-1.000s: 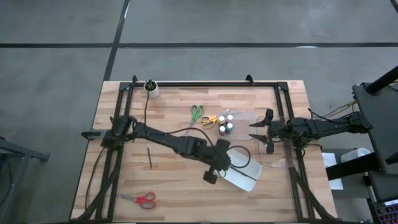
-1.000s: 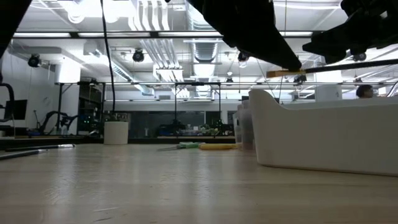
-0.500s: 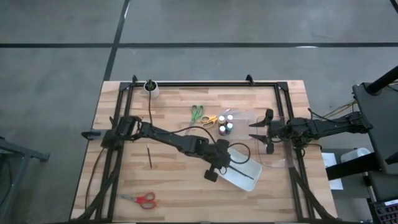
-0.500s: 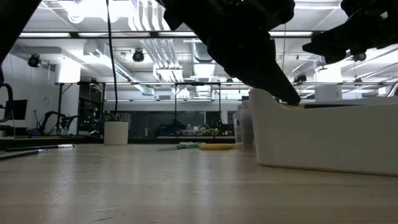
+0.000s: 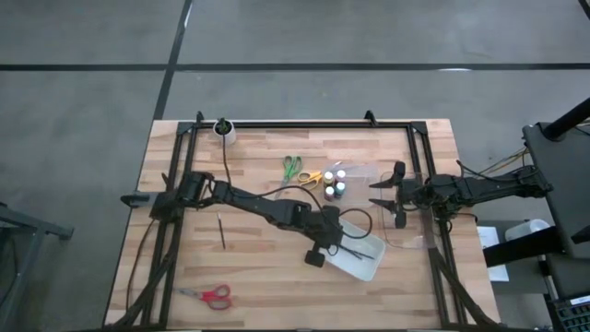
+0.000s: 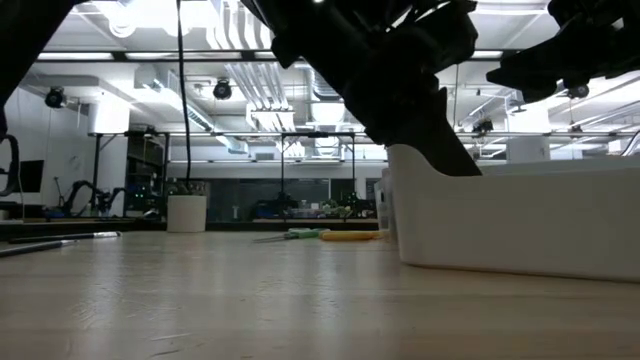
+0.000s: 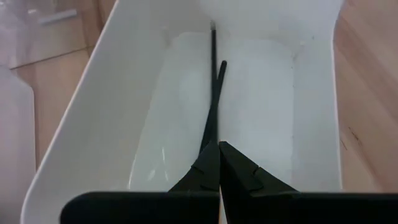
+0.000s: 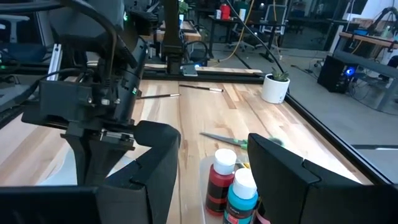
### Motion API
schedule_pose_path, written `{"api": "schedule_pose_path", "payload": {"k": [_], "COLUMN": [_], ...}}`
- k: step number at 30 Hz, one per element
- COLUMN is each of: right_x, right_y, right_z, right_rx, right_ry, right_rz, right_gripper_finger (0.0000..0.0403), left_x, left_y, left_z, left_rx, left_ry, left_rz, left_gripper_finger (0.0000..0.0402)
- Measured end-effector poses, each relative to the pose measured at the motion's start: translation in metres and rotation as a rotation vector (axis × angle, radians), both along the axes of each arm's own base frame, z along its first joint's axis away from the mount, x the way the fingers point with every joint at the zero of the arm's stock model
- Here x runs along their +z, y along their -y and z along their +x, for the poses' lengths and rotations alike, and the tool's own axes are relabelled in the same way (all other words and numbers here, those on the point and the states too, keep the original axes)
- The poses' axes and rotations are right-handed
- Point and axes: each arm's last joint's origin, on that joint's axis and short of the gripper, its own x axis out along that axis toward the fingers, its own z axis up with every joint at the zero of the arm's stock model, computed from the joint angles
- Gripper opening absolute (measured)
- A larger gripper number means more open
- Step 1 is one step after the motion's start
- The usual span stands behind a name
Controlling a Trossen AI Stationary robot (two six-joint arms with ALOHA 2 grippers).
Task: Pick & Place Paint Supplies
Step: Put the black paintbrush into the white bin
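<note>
left gripper: (image 7: 219,163) fingers pressed together, pinching one thin dark brush (image 7: 213,93) by one end; it hangs low over the white tray (image 5: 362,263), right-of-centre on the table (image 5: 249,267)
brushes, place: the held shaft reaches down into the tray, the other lies in it, far tips at or near the tray floor by the far wall; contact can't be confirmed
brushes, axis: long axis runs along the tray's length, straight away from the fingertips; the two shafts lie almost parallel, splitting slightly near the tips
brushes, handling: judged very light, thin, stiff but easy to roll or pivot in a pinch; likely smooth, so they can slip; hold near one end as now, or mid-shaft for better control; not fragile apart from the bristle end
right gripper: (image 8: 211,162) jaws parted, nothing between them; waits at the right side of the table, facing the bottles
paint bottles: (image 5: 336,183) cluster standing upright just behind the tray, caps up; a red one (image 8: 219,177) and a teal one (image 8: 241,193) show close to the right gripper
bottles, handling: judged small, rigid, light, top-heavy enough to tip; grasp round the body
scissors: green (image 5: 291,167) and yellow (image 5: 311,178) pairs lie flat beside the bottles; a red pair (image 5: 210,294) near the front left, well apart
loose brush: (image 5: 221,231) one lies flat left of centre, long axis roughly front to back
white cup: (image 5: 224,132) back left corner
</note>
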Motion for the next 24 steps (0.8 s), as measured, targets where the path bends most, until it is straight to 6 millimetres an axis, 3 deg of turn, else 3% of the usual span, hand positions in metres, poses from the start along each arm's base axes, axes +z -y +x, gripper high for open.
{"api": "schedule_pose_path", "payload": {"k": [6, 17, 24], "right_x": [0.0, 0.0, 0.0], "right_y": [0.0, 0.0, 0.0], "right_z": [0.0, 0.0, 0.0], "right_rx": [-0.001, -0.001, 0.0], "right_ry": [0.0, 0.0, 0.0], "right_rz": [0.0, 0.0, 0.0], "right_gripper_finger": [0.0191, 0.0191, 0.0191], "left_x": [0.001, 0.005, 0.02], "left_y": [0.0, 0.001, 0.001], "left_z": [0.0, 0.001, -0.002], "left_rx": [0.0, -0.001, 0.007], "left_ry": [0.002, 0.013, 0.038], "left_rz": [0.0, -0.016, -0.023], "left_gripper_finger": [0.0013, 0.0122, 0.0155]}}
